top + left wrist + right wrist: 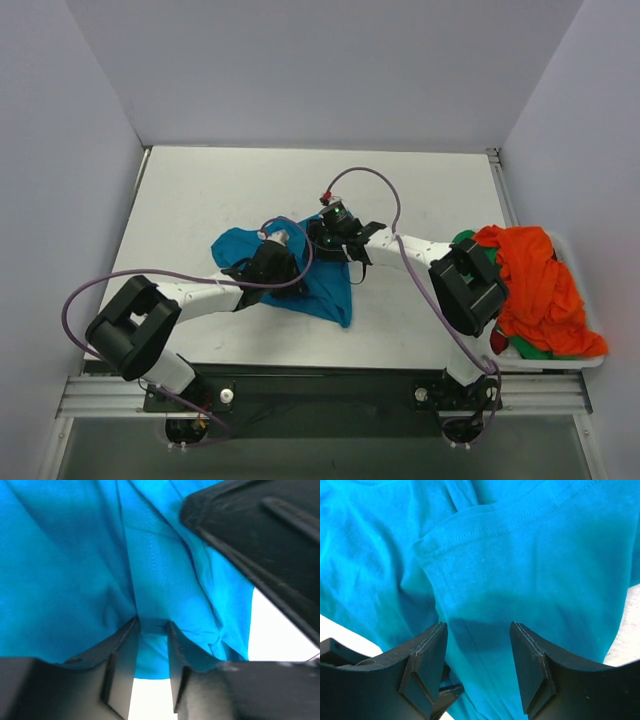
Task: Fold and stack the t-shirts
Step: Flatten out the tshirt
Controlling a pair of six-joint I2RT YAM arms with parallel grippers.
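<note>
Near the table's [180, 200] front middle, the crumpled teal t-shirt [330, 290] lies under both arms. The left end effector [151, 630] is closing on a fold of it, and the right end effector [478, 630] hangs released over its stitched hem. Far right, an orange-red t-shirt [535, 280] lies heaped on a green t-shirt [530, 348].

You are looking at the teal t-shirt [335, 290], which is lying crumpled and unfolded near the middle of the tabletop [200, 200]. One part is spreading out to the left and a longer part is trailing toward the near edge. Up close its cloth is bunching into soft creases, and a stitched hem is showing along one overlapping layer. The orange t-shirt [535, 280] is lying in a loose heap at the far right, well apart from the teal one. It is draping over the green t-shirt [530, 350], which is peeking out beneath it.
</note>
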